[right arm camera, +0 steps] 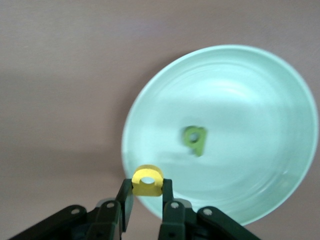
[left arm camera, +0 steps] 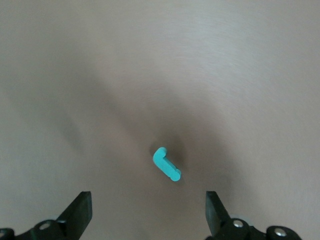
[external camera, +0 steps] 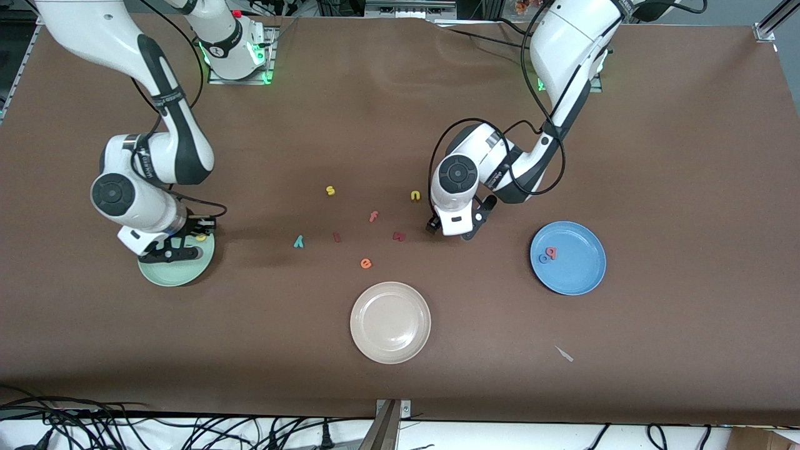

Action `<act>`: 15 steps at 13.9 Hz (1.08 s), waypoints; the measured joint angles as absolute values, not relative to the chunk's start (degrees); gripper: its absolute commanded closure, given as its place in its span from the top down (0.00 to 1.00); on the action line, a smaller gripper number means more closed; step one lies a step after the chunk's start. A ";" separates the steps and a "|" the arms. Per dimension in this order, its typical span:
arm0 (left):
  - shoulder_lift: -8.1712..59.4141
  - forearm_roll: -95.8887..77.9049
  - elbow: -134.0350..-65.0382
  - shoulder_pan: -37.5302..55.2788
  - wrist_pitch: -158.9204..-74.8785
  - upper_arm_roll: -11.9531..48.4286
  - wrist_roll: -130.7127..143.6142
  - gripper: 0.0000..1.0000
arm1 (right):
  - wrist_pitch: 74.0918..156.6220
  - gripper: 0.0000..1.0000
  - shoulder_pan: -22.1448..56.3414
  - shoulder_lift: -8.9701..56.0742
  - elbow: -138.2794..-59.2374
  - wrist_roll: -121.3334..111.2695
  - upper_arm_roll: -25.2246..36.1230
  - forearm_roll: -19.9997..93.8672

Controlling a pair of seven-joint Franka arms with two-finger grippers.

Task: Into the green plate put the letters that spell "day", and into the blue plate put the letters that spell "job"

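My right gripper (external camera: 199,238) (right arm camera: 148,189) hangs over the rim of the green plate (external camera: 164,274) (right arm camera: 250,90), shut on the yellow a (right arm camera: 148,181). The dark green d (right arm camera: 195,139) lies inside that plate. My left gripper (external camera: 451,230) (left arm camera: 149,200) is open above bare table, with the teal j (left arm camera: 166,165) lying on the table just ahead of its fingers, untouched. The blue plate (external camera: 578,278) holds the blue o (external camera: 545,258) and the salmon b (external camera: 552,251). The teal y (external camera: 299,241) rests on the table toward the middle.
Loose letters lie mid-table: yellow s (external camera: 330,190), yellow n (external camera: 415,195), salmon f (external camera: 374,216), a red stroke (external camera: 337,237), a dark red letter (external camera: 399,235), orange e (external camera: 365,263). A cream-white plate (external camera: 390,322) sits nearer the front camera.
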State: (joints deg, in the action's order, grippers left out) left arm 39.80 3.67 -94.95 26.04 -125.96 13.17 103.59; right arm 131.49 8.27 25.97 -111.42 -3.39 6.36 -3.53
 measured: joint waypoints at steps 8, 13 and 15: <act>40.87 3.68 -95.25 25.67 -129.43 12.68 123.30 0.78 | 129.25 1.00 7.60 28.25 -106.23 -1.12 4.25 -3.23; 42.53 3.68 -95.54 25.33 -131.02 12.46 123.60 0.42 | 128.22 1.00 8.67 28.28 -105.16 12.75 -1.85 -3.20; 42.51 3.68 -95.44 24.89 -131.74 12.42 123.56 0.08 | 128.23 1.00 9.14 28.37 -105.14 18.25 -4.37 -3.20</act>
